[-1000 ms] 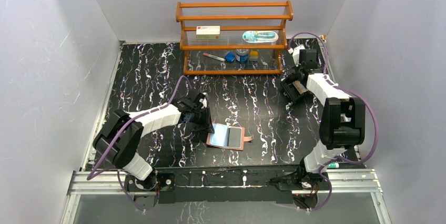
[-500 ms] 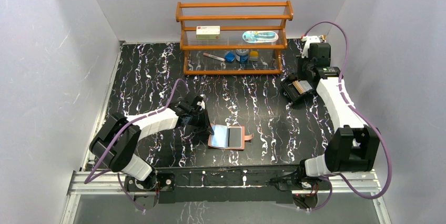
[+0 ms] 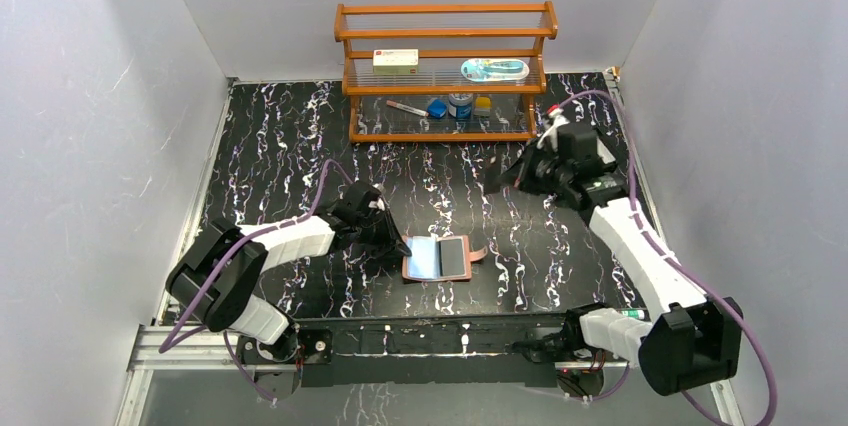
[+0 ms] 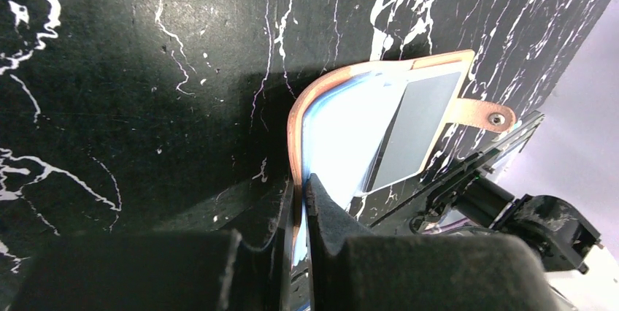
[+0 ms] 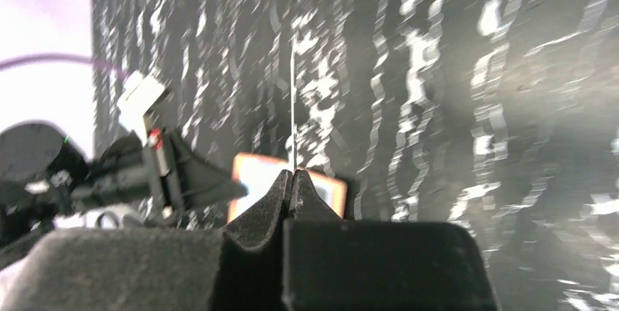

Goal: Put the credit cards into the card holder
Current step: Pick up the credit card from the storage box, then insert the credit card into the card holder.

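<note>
The tan-pink card holder lies open on the black marbled table, with its bluish sleeves up and its snap tab to the right. A grey rectangle shows in its right half. My left gripper is shut on the card holder's left edge; that edge sits between the pads. My right gripper hangs above the table right of centre. It is shut on a thin dark credit card, seen edge-on, with the card holder beyond it.
A wooden rack stands at the back with a white red-labelled box and small items on its shelves. White walls close in left, right and back. The arms' base rail runs along the near edge.
My right arm swung from the back right corner toward the table's middle with its jaws shut. My left gripper closed on the card holder's edge, and the holder shifted slightly right.
</note>
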